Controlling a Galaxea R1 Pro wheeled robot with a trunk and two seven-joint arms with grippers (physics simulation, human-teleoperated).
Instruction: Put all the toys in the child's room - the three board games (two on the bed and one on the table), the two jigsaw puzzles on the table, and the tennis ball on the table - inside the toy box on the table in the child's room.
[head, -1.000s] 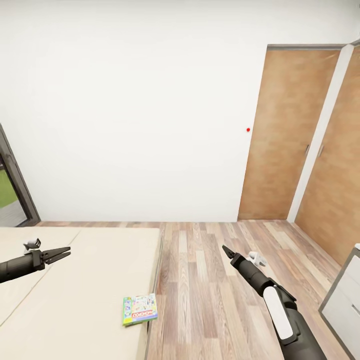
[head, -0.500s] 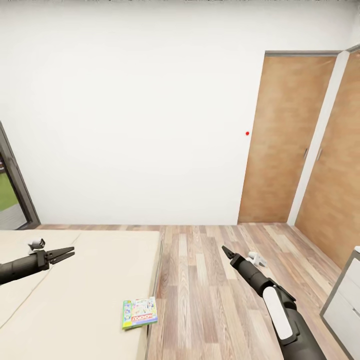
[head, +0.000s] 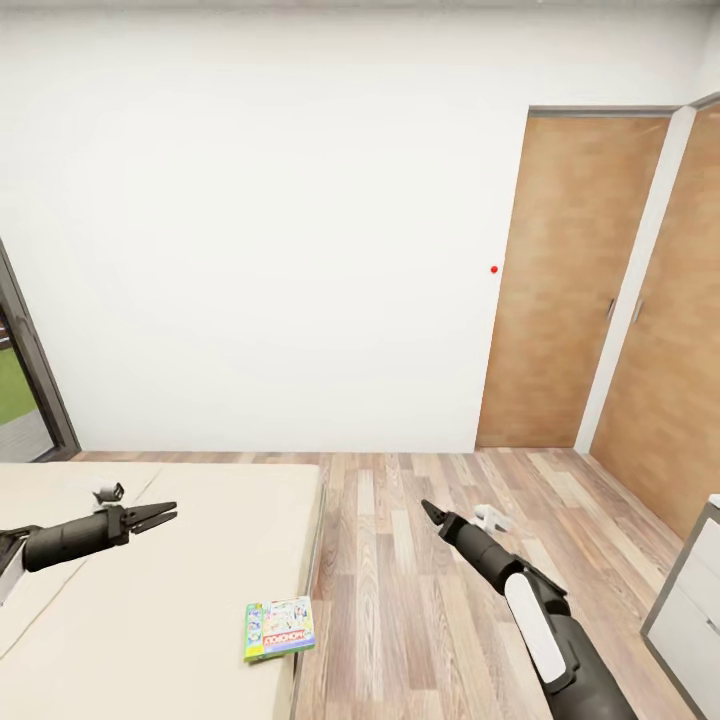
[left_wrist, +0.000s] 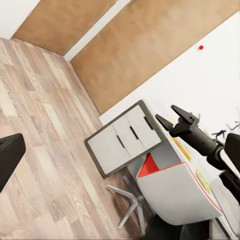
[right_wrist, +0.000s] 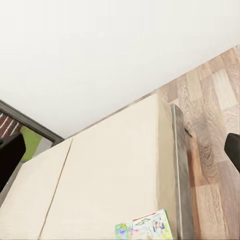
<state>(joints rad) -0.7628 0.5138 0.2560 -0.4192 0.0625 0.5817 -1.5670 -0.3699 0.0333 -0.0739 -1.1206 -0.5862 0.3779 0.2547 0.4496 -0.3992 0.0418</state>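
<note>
- Board game (head: 279, 628), a flat box with a green edge and a pale blue printed cover, lies flat on the bed (head: 150, 600), close to the mattress edge that runs along the wood floor (head: 420, 560). In the right wrist view the same box (right_wrist: 145, 226) sits on the beige mattress (right_wrist: 110, 170) near that edge.
- Left gripper (head: 165, 514) hovers above the bed, well apart from the box, its two fingers slightly spread at the tips with nothing between them.
- Right gripper (head: 430, 512) hangs over the floor beside the bed, apart from the box; its fingers come to a narrow point and whether they are parted or pressed together cannot be told from the head view. The left wrist view catches the same gripper (left_wrist: 172, 116) from across the room with its tips apart and holding nothing.
- White wall (head: 260, 250) stands behind the bed, with a small red dot (head: 494, 269) near a brown wooden door (head: 560, 280).
- Grey cabinet (left_wrist: 125, 137) with white drawers stands on the floor in the left wrist view, with a white chair (left_wrist: 175, 192) with a red inner edge next to it.
- Dark window frame (head: 35, 370) stands at the far left of the head view.
</note>
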